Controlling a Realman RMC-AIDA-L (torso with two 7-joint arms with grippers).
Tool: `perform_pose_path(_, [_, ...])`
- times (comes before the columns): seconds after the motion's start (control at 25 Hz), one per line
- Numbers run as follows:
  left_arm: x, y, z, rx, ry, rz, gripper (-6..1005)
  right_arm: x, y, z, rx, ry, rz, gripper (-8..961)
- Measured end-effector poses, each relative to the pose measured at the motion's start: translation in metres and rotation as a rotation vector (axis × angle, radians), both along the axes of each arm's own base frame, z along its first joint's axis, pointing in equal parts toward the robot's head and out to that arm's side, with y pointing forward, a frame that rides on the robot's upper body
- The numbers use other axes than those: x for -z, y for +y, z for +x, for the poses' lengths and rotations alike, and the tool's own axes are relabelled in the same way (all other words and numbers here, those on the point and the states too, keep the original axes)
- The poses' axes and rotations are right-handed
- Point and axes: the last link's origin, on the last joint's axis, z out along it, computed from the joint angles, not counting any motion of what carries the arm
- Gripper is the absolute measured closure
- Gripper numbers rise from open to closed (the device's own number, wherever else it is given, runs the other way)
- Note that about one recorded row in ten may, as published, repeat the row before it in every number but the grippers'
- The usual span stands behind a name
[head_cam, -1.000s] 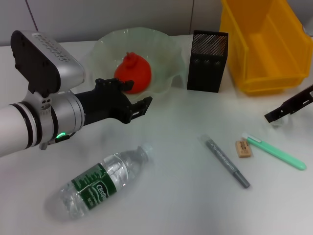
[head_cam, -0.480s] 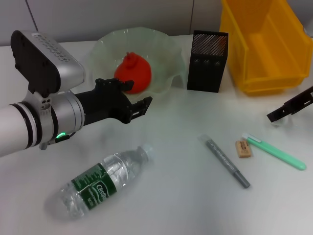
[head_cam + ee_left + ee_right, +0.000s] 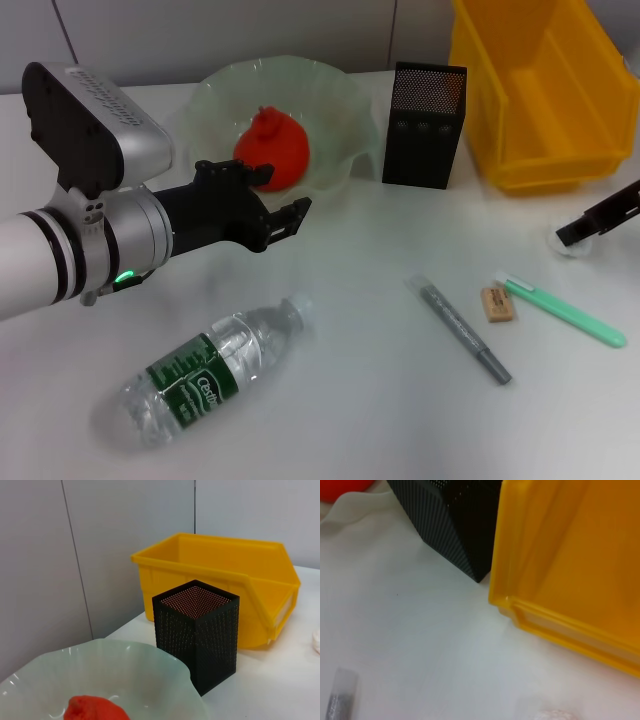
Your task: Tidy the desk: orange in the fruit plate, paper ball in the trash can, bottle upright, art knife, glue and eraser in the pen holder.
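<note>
From my seat I see the left tool point(image 3: 285, 222) hanging above the worktop point(image 3: 360, 400) just in front of the fruit plate point(image 3: 345, 110), its black fingers wide apart with nothing between them. The right tool point(image 3: 590, 222) shows only as a dark bar coming in from the right edge, its tip low over the paper ball point(image 3: 572, 243); I cannot tell how far it is open or whether it touches the wad. The paper ball is a small white lump lying on the worktop in front of the trash can point(image 3: 540, 90), and in the right wrist view it is just a pale blur point(image 3: 555, 714) near the yellow bin's front lip point(image 3: 560, 625). The orange point(image 3: 272, 150) already sits in the pale-green plate, red-orange with its knob up. The pen holder point(image 3: 423, 125) stands upright between the plate and the bin, and the left wrist view looks into its open top point(image 3: 196, 630) and shows no contents there. The bottle point(image 3: 205, 375) lies on its side near the front of the worktop, cap towards the middle, below the left tool. A grey pen-like stick point(image 3: 462, 330), the eraser point(image 3: 498, 304) and a mint-green knife point(image 3: 565, 312) lie together right of centre, near the right tool, with the eraser just beside the green knife's white end.
</note>
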Motion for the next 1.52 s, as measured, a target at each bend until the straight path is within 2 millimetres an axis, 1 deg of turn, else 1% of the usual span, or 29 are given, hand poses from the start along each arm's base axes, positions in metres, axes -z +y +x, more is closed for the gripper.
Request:
perform_pose_path(0.2, [0.0,0.0,0.0,-0.001,0.0,0.0,414,0.002,-0.001,0.0,-0.002,-0.002,-0.001,640])
perform_pose_path(0.68, [0.0,-0.001,-0.004,-0.009,0.002,0.0,414,0.007,-0.002,-0.011,-0.018,0.018,-0.003,646])
perform_pose_path(0.88, [-0.001,-0.002,-0.005,-0.013,0.002,0.001,414,0.006,-0.009,-0.025,-0.045,0.038,-0.005,647])
perform_pose_path(1.0, [-0.001,-0.002,-0.005,-0.014,0.001,0.001,415,-0.002,-0.016,-0.038,-0.08,0.04,0.026,647])
perform_pose_path(1.04, [-0.001,-0.002,-0.005,-0.013,0.001,0.002,415,-0.009,-0.019,-0.047,-0.099,0.036,0.05,647])
perform_pose_path(1.08, [-0.001,-0.002,-0.005,-0.013,0.001,0.002,415,-0.009,-0.019,-0.047,-0.099,0.036,0.05,647])
perform_pose_path(1.2, [-0.001,-0.002,-0.005,-0.013,0.001,0.003,415,-0.023,-0.021,-0.058,-0.125,0.023,0.093,647])
perform_pose_path(1.24, [-0.001,-0.001,-0.004,-0.012,0.001,0.003,414,-0.033,-0.02,-0.062,-0.133,0.021,0.129,647])
perform_pose_path(1.28, [-0.001,-0.001,-0.004,-0.01,0.001,0.003,414,-0.033,-0.02,-0.062,-0.133,0.021,0.129,647])
perform_pose_path(1.48, [-0.001,-0.002,-0.004,-0.011,0.001,0.002,414,-0.058,-0.013,-0.067,-0.148,0.037,0.223,646])
perform_pose_path(1.52, [-0.001,-0.002,-0.004,-0.011,0.001,0.002,414,-0.069,-0.009,-0.068,-0.156,0.032,0.251,646])
